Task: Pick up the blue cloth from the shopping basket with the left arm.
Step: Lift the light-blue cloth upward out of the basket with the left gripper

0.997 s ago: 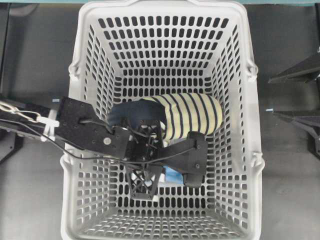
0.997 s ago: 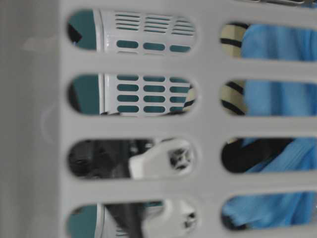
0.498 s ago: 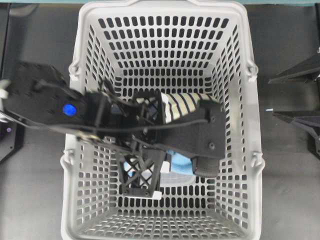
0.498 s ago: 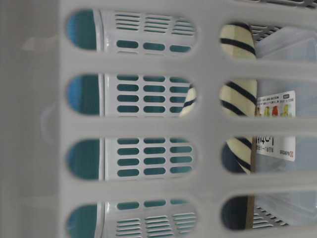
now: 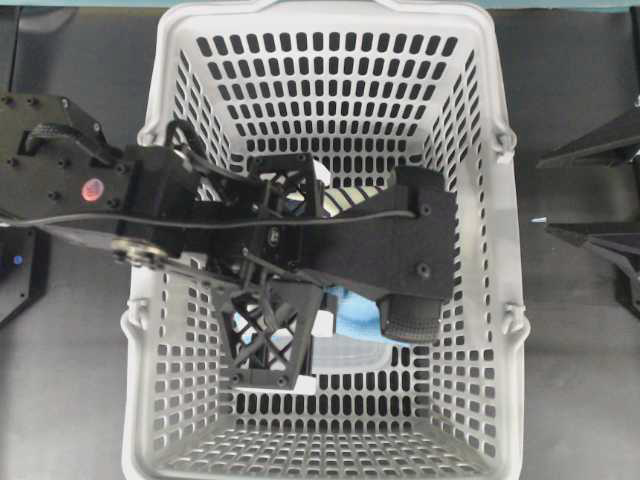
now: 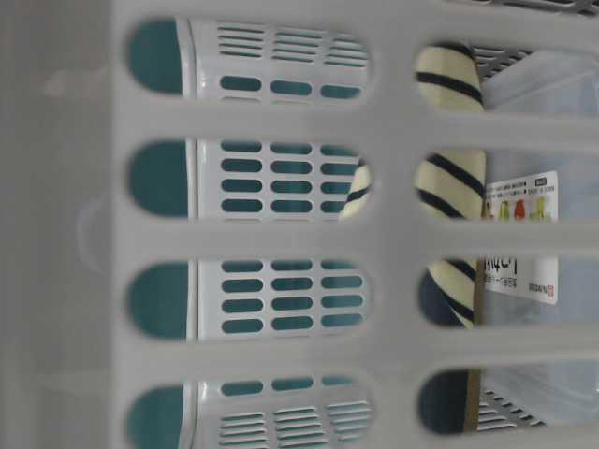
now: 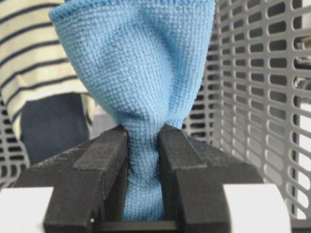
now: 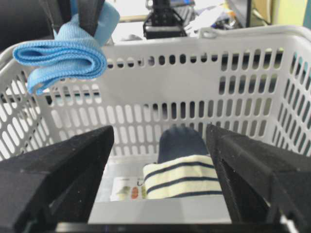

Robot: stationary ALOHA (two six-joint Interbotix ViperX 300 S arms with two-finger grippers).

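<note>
Left end effector [image 7: 144, 160]: clamped on the blue cloth, the two black fingers [image 7: 92, 170] pinching a narrow waist of the fabric between them in the left wrist view.
Blue cloth [image 7: 141, 73]: held by the left end effector; the fabric flared out wide beyond the fingers. In the right wrist view it hung as a folded loop [image 8: 63, 56] at the upper left of the frame, up at the level of the basket's rim. In the overhead view only a small patch [image 5: 355, 318] showed under the arm, centre of the frame.
Shopping basket [image 5: 510, 250]: light grey, slotted walls and floor, filling the middle of the overhead view.
Left arm [image 5: 250, 230]: reached in from the left edge of the overhead view across the basket's middle.
Striped fabric roll [image 8: 182, 177]: navy and cream, lying on the basket floor, lower centre of the right wrist view.
Right end effector [image 8: 160, 160]: fingers wide apart, holding nothing, pointed into the basket.
Clear container [image 6: 533, 234]: printed label, right side of the table-level view, just beside the roll.
</note>
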